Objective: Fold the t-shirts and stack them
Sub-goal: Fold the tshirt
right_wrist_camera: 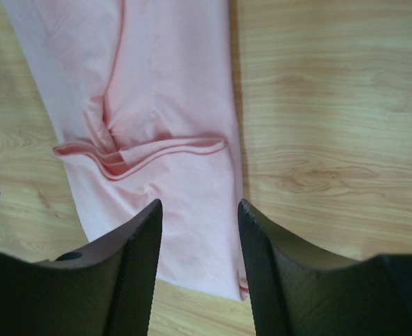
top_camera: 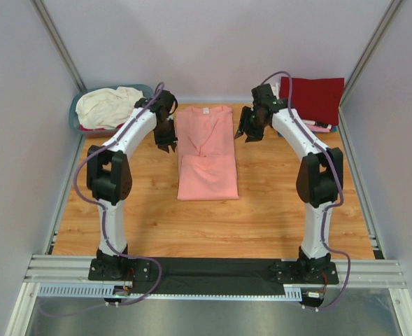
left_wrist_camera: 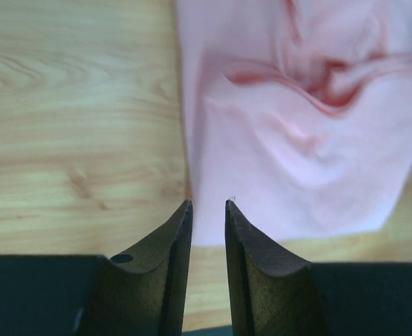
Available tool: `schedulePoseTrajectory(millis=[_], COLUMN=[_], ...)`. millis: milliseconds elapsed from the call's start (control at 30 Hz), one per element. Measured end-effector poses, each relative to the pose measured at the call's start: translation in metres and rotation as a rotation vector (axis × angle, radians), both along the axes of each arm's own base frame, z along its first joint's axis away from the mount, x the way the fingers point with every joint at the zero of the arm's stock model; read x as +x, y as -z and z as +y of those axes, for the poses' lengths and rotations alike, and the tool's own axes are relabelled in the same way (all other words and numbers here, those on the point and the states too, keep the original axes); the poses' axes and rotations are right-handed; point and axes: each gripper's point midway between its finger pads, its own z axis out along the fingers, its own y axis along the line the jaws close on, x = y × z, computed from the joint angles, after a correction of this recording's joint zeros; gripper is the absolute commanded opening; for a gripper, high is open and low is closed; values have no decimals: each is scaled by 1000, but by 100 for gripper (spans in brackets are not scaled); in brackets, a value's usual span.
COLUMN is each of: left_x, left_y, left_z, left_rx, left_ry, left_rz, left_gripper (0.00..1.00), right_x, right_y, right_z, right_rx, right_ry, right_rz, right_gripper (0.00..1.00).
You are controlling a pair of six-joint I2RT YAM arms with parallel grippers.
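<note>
The salmon-pink t-shirt (top_camera: pixel 206 157) lies on the wooden table as a long narrow strip, collar at the far end, with a creased fold across its middle. My left gripper (top_camera: pixel 169 145) hovers just off the shirt's left edge, its jaws a little apart and empty. In the left wrist view, the left gripper (left_wrist_camera: pixel 208 203) is over the shirt's (left_wrist_camera: pixel 296 126) left edge. My right gripper (top_camera: pixel 247 134) hovers just off the shirt's right edge. In the right wrist view, the right gripper (right_wrist_camera: pixel 199 203) is open wider and empty above the shirt's (right_wrist_camera: pixel 171 91) right edge.
A blue-grey basket (top_camera: pixel 75 117) at the back left holds a cream-white shirt (top_camera: pixel 108 103) over others. A dark red folded shirt (top_camera: pixel 314 96) tops a stack at the back right, with pink edges (top_camera: pixel 322 127) below it. Grey walls enclose the table.
</note>
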Motion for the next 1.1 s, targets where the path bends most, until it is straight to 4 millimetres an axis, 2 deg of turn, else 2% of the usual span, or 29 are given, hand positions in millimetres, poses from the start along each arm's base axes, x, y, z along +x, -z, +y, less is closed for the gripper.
schedulePoseTrajectory(millis=[67,100,167,233,300,467,567,633,900,1100], left_x=[-22,-30,-44,-55,-68,-99,-115,-117,-133,-165], left_y=[-9,-11,-9,3,22,76,97,97,97,98], left_z=[-19,-31,-53,-73,-81,-72,-65,-66,-67,-72], left_rx=[-47,-73,-118,-164,-185,-165,-148,-159,-167,-119], left_ry=[58,90,150,201,221,191,165,163,182,233], left_rz=[-28,-44,-56,-46,-8,121,180,179,147,144], left_gripper=[33,32,32,31,31,29,28,28,26,26], right_x=[-27,-40,-67,-88,-106,-131,-145,-155,-196,-226], right_y=[5,10,23,40,60,92,111,118,118,117], right_z=[12,20,35,48,49,39,33,31,27,19], right_rx=[34,61,117,166,182,187,193,201,228,224], right_ry=[-50,-83,-144,-193,-208,-200,-185,-178,-187,-189], right_rz=[27,37,81,129,186,263,294,311,290,283], right_gripper=[41,33,25,18,14,9,8,7,5,4])
